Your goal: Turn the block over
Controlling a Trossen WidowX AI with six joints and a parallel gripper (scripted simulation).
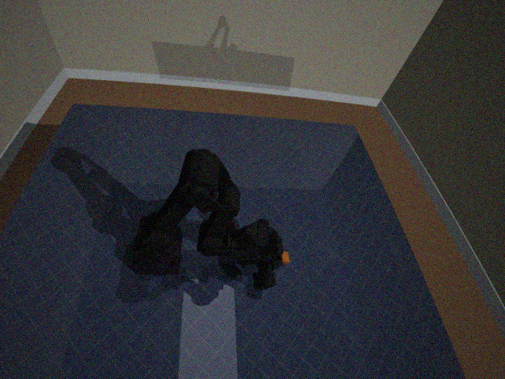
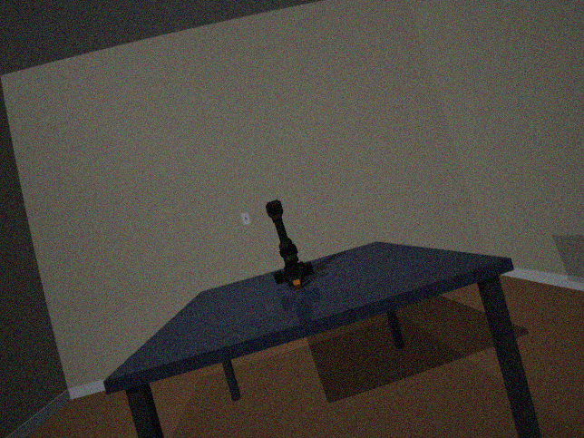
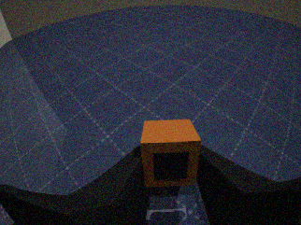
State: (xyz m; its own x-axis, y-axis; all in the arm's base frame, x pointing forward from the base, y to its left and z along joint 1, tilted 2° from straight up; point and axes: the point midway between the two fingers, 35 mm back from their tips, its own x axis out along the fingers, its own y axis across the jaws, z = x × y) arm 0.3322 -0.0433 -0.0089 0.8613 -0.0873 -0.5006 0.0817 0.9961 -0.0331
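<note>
The small orange block [image 1: 285,257] [image 2: 296,284] [image 3: 170,132] is held by my gripper [image 1: 282,256] [image 2: 296,280] [image 3: 168,151], which is shut on it. In the wrist view the block sits between the two dark fingers. Its face with a dark square looks back toward the wrist camera, and a plain bright orange face is on top. The gripper is tilted well away from pointing straight down, as the far table edge shows in the wrist view. The block appears to be above the blue table [image 1: 345,303] [image 2: 209,326] [image 3: 154,77]; its exact height is hard to tell.
A pale stripe [image 1: 208,337] lies on the table in front of the arm's base [image 1: 158,248]. The arm casts shadows over the table. Walls stand beyond the table, and brown floor [image 1: 442,303] [image 2: 273,384] shows past its edges.
</note>
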